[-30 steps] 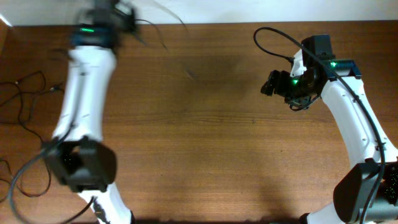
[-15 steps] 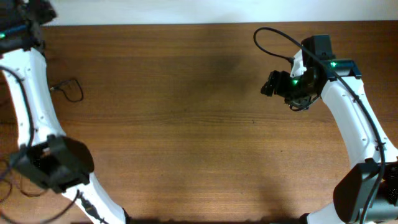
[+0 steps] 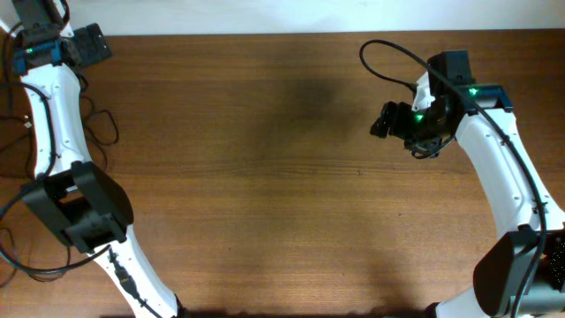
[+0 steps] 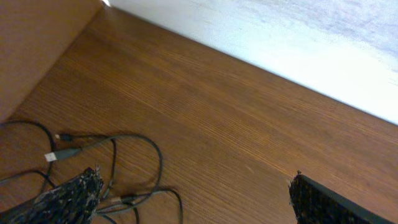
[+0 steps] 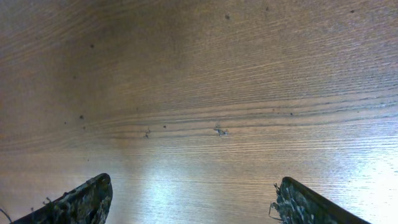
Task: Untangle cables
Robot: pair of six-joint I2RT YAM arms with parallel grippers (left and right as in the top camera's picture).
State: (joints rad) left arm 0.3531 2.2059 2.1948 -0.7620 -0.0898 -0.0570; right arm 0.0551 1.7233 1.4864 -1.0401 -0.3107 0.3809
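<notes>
The cables [image 4: 118,138] are thin black cords lying in loose loops on the wooden table, with a small pale plug [image 4: 53,156] at one end. From overhead the cables [image 3: 115,129] sit at the table's far left, beside the left arm. My left gripper [image 3: 90,43] is at the far left corner; its jaws [image 4: 195,178] are open and hold nothing, and the loops lie by the left finger [image 4: 69,199]. My right gripper [image 3: 381,119] hovers over bare wood at the right, open and empty [image 5: 193,182].
A white wall [image 4: 298,43] runs along the table's far edge. A brown panel [image 4: 31,43] borders the left side. Thicker black arm cables [image 3: 388,55] arch over the right arm, and more loop at the lower left [image 3: 18,256].
The left arm has swung from the far middle-left to the far left corner, and its jaws went from shut to open. The thin cord now lies at the left. The right arm is still.
</notes>
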